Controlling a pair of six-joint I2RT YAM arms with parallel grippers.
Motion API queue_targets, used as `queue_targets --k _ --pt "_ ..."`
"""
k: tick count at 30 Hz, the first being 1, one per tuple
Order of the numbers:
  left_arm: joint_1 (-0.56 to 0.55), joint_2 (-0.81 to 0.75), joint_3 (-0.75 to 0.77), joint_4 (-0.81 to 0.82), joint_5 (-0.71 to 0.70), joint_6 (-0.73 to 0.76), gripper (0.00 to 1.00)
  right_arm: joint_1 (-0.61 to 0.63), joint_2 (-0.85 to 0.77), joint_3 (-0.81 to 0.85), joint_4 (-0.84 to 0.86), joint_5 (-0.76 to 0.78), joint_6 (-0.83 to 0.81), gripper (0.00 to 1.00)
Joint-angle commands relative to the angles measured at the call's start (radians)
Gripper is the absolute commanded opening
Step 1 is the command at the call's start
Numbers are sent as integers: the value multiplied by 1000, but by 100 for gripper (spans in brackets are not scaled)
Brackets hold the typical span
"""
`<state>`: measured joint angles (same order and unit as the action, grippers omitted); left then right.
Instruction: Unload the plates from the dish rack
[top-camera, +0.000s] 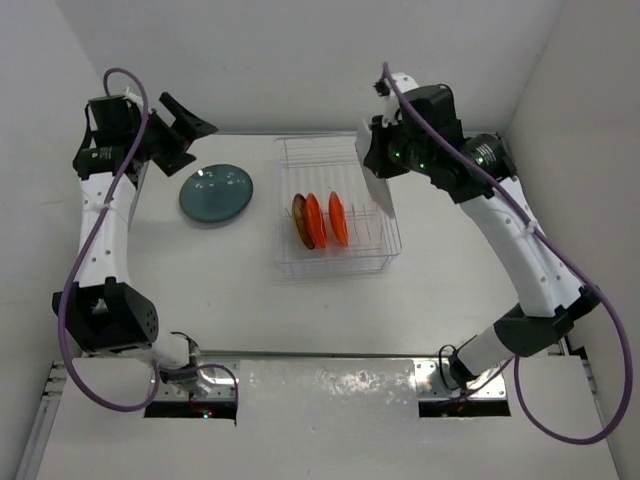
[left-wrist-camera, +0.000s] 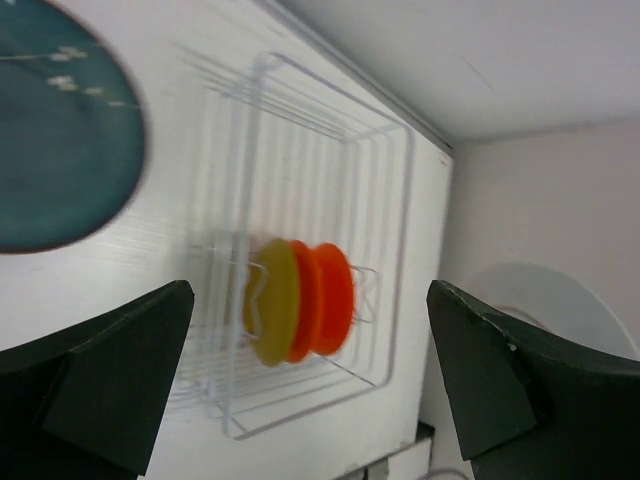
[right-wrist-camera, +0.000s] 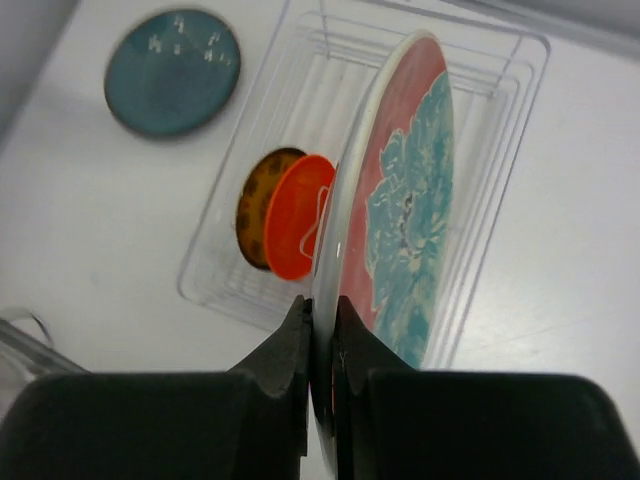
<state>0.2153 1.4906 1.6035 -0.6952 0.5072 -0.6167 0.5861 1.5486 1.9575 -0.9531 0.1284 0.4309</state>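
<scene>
Lifting step | right gripper clamped on rim of red-and-teal plate, upright over dish rack, its 3 o'clock side | left gripper wide open, empty | advice: raise straight, clear the wires, lay flat near teal plate at rack's 9 o'clock.

No writing, label, brand, number or sign can be read in any view. The nearest things to marks are pale flecks on the dark teal plate at the upper left of the right wrist view, too small to tell as characters, and the teal blotches on the red plate, which form no letters.
</scene>
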Motion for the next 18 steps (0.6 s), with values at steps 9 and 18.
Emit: queue_targets --k 9,18 --pt "-319 -3 116 120 156 -302 100 403 -105 -230 207 462 -975 0" --pt "-467 11 52 -42 -4 -229 93 551 25 -146 301 501 -1115 0"
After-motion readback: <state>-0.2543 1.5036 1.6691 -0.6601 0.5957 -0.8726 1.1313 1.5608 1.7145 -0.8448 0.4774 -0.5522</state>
